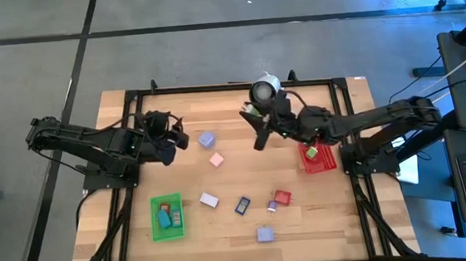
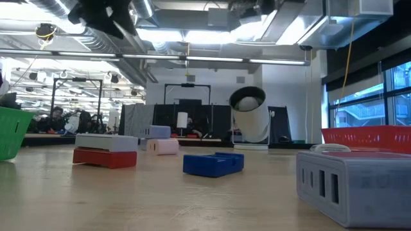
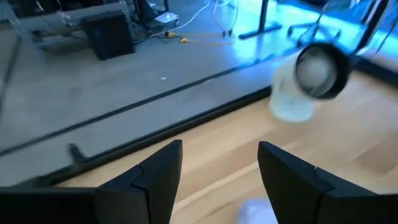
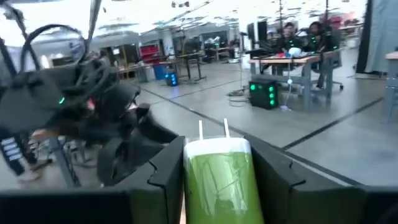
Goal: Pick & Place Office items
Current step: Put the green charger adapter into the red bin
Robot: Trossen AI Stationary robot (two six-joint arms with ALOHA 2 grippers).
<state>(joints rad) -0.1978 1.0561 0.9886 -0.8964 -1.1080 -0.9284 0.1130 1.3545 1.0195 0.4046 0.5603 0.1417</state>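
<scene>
My right gripper (image 1: 253,122) hovers over the table's far middle, beside the round white-and-black device (image 1: 265,87), shut on a light green block with two metal prongs (image 4: 217,177). My left gripper (image 1: 175,137) is open and empty, raised above the table left of a lavender piece (image 1: 206,138). A pink piece (image 1: 216,159), a pale lavender one (image 1: 209,200), a blue one (image 1: 243,205), a red one (image 1: 282,197) and another lavender one (image 1: 264,234) lie flat on the wood. The green bin (image 1: 168,228) holds a teal and a red piece. My right gripper pinches the light green block between its two fingers (image 4: 168,177), one on each side face (image 4: 193,186). The fingers come about level from the table's right side, pointing toward the left arm. The block is lifted clear, with its prongs (image 4: 212,129) sticking out past the fingertips.
The red bin (image 1: 327,161) sits by the right arm's base with a light green piece in it. The white-and-black device (image 2: 250,115) stands at the far edge. A black frame (image 1: 213,88) runs round the table. People sit at desks far behind the table (image 4: 298,34).
</scene>
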